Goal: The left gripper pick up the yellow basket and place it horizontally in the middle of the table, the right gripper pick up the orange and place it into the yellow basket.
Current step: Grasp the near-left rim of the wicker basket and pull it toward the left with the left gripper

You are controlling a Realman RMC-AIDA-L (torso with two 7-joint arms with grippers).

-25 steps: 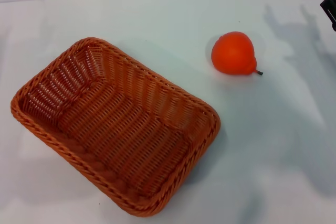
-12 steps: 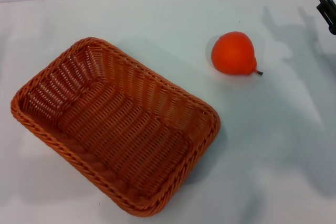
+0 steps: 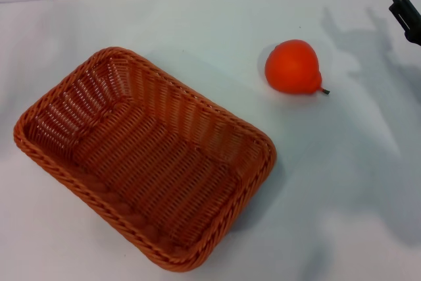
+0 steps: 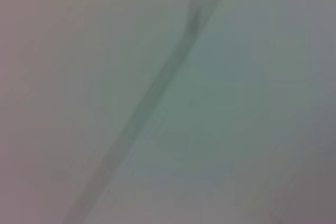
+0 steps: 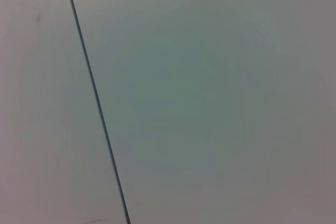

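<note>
Wicker container: the yellow basket [image 3: 141,159] rests on the tabletop [image 3: 342,182], on the robot's left side; its long axis runs diagonally across the head view; its interior holds nothing
Fruit: the orange [image 3: 293,66] lies on the tabletop, beyond the basket's right corner and apart from its rim; its short dark stem points toward the robot's right
Right pincer: the right pincer [image 3: 406,12] shows only as a black tip at the right edge of the head view, well apart from the orange; its fingers are open
Left pincer: outside every view; state unknown
Wrist views: both show only a pale surface crossed by one dark line
</note>
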